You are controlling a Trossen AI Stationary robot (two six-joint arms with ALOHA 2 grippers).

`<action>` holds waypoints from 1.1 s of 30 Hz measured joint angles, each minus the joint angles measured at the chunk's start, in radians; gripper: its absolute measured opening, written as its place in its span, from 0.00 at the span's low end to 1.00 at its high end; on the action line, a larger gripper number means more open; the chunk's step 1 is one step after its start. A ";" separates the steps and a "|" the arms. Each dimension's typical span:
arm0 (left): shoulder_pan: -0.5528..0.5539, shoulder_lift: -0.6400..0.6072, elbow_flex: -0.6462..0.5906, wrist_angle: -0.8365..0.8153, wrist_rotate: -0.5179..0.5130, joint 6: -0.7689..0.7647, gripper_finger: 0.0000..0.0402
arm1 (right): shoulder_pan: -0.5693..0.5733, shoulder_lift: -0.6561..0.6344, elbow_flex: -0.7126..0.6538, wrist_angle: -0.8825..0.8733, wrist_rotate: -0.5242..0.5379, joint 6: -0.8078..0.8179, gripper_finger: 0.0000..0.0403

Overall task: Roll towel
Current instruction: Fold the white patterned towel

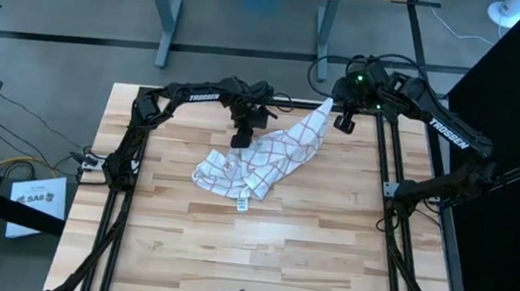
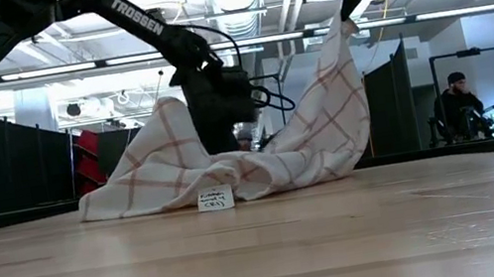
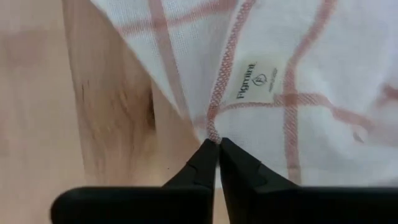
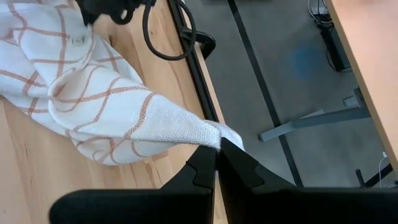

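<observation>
No rolling has been done yet, as far as can be judged: the towel [image 1: 264,156] is seen crumpled and unspread on the wooden bench [image 1: 172,243], with no rolled portion visible. It appears that the cloth is only being taken up by two corners, so that spreading it flat and then rolling it are both left to do.

The towel lies toward the far half of the bench, with most of its bulk bunched on the wood and one end drawn up and away toward the far right corner of the bench. That raised end is held by the right gripper [image 4: 217,144], which is closed on a corner of the towel above the bench's far edge; in the low view the cloth is seen hanging from it like a tent. The left gripper [image 3: 217,144] is found low at the far edge of the towel, its fingers pinched shut on the hem close beside a small brand label [image 3: 256,79]. A second small tag [image 1: 242,204] is seen at the near edge of the towel, resting on the bench.
</observation>
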 joint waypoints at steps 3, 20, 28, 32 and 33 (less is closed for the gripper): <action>-0.004 -0.022 0.087 -0.159 -0.028 0.005 0.00 | 0.000 0.000 0.000 0.000 0.002 -0.005 0.00; -0.177 -0.498 0.191 -0.439 -0.175 -0.317 0.00 | -0.059 -0.003 0.000 0.007 0.003 -0.056 0.00; -0.260 -0.737 0.190 -0.453 -0.178 -0.514 0.00 | -0.053 -0.069 0.002 0.032 -0.005 -0.058 0.00; -0.259 -0.827 0.190 -0.437 -0.191 -0.557 0.00 | -0.053 -0.102 0.043 0.036 -0.005 -0.044 0.00; -0.259 -0.845 0.190 -0.425 -0.197 -0.560 0.00 | -0.052 -0.106 0.060 0.036 -0.006 -0.036 0.00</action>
